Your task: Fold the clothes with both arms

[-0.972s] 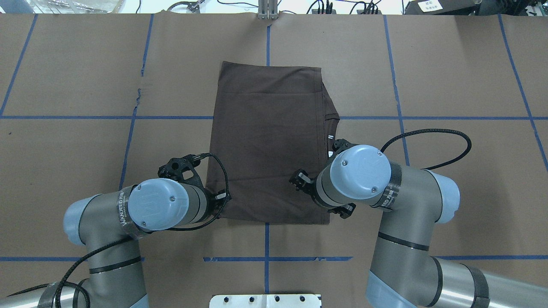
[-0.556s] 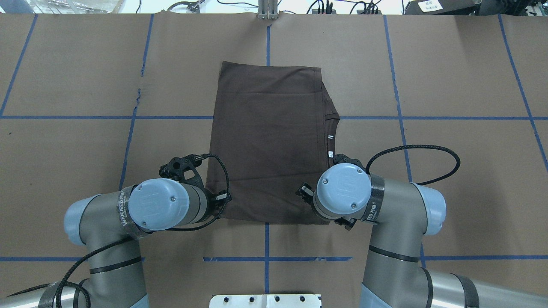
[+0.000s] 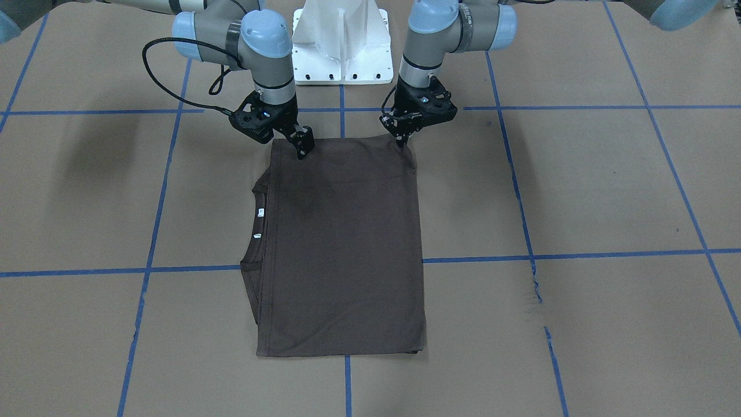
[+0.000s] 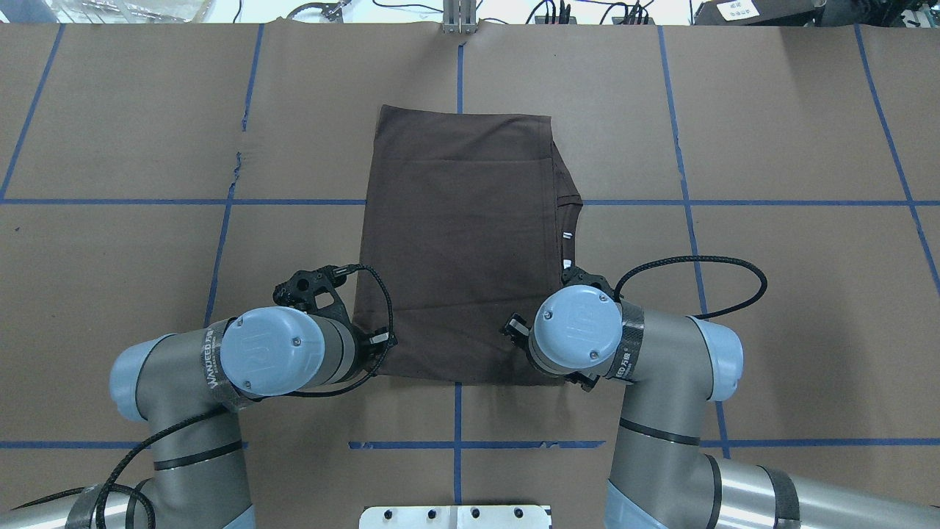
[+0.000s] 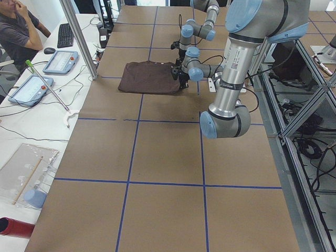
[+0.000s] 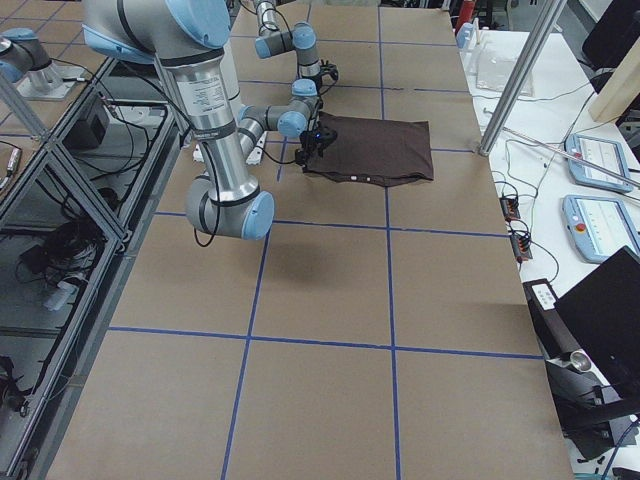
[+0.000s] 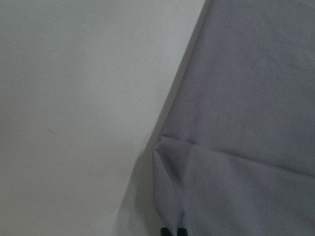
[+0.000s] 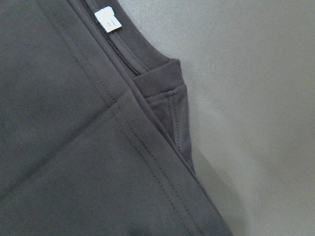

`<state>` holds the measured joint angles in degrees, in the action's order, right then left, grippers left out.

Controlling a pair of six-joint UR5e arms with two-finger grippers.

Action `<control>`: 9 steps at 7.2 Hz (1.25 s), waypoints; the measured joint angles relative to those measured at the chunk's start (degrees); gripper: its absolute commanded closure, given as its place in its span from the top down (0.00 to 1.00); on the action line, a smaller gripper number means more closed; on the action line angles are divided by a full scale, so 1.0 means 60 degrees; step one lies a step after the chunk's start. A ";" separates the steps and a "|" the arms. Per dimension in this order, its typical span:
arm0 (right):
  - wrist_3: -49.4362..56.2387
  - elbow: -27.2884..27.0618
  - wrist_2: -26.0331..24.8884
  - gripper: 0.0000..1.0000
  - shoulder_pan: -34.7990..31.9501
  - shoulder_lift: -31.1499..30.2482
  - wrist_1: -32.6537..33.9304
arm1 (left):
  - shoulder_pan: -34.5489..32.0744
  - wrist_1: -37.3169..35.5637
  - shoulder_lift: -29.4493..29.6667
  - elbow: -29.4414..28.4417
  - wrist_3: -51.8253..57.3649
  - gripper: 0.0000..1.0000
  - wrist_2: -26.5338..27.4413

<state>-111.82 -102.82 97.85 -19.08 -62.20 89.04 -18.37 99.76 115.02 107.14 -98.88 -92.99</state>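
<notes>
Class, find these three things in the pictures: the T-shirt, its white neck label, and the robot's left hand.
T-shirt [image 4: 455,250]: overhead view, middle of the folded top layer.
white neck label [image 8: 107,19]: right wrist view, centre of the label.
left hand [image 3: 400,141]: front-facing view, between its fingertips at the shirt's corner.

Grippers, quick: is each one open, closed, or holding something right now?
The left gripper: closed, pinching a corner of the shirt.
The right gripper: at the shirt's other near corner; open or closed cannot be told.
</notes>
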 measured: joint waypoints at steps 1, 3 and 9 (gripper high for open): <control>0.0023 0.0025 0.0002 1.00 0.0000 -0.0029 -0.0021 | 0.0000 0.0000 0.0003 0.0000 0.0000 0.00 0.0000; 0.0074 0.0101 -0.0004 1.00 -0.0018 -0.0051 -0.0030 | 0.0000 -0.0004 0.0005 0.0000 0.0010 0.00 0.0000; 0.0105 0.0221 0.0023 1.00 -0.0038 -0.0062 -0.0625 | -0.0014 -0.0012 0.0006 0.0000 0.0015 0.00 0.0000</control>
<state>-111.19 -101.49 97.99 -19.30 -62.57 85.29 -18.45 99.69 115.05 107.14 -98.79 -92.99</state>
